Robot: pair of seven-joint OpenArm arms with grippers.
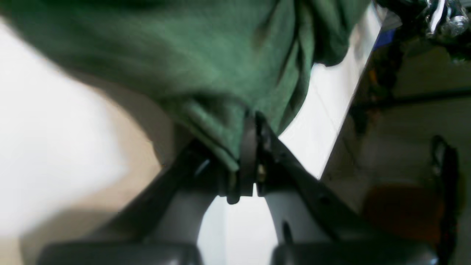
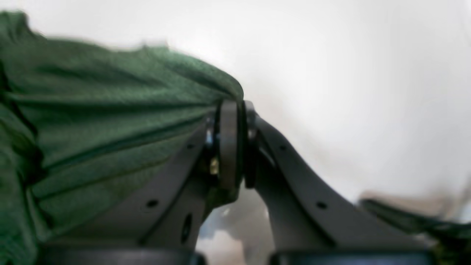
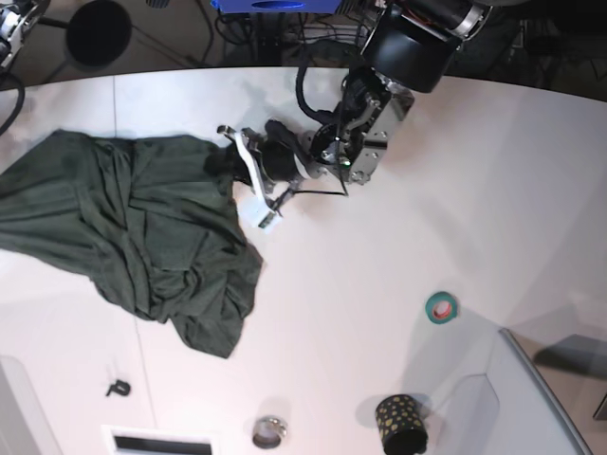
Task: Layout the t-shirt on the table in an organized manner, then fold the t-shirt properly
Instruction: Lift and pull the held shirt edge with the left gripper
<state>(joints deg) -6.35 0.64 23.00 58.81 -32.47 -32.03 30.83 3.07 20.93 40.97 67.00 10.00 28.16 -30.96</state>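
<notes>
T-shirt [image 3: 142, 237]: crumpled heap on table's [image 3: 398, 218] far-left part, not yet spread. Left gripper [image 1: 247, 162]: jaws pinched on a shirt edge, apparently to pull it flat. Right gripper [image 2: 232, 143]: likewise clamped on bunched fabric.
</notes>
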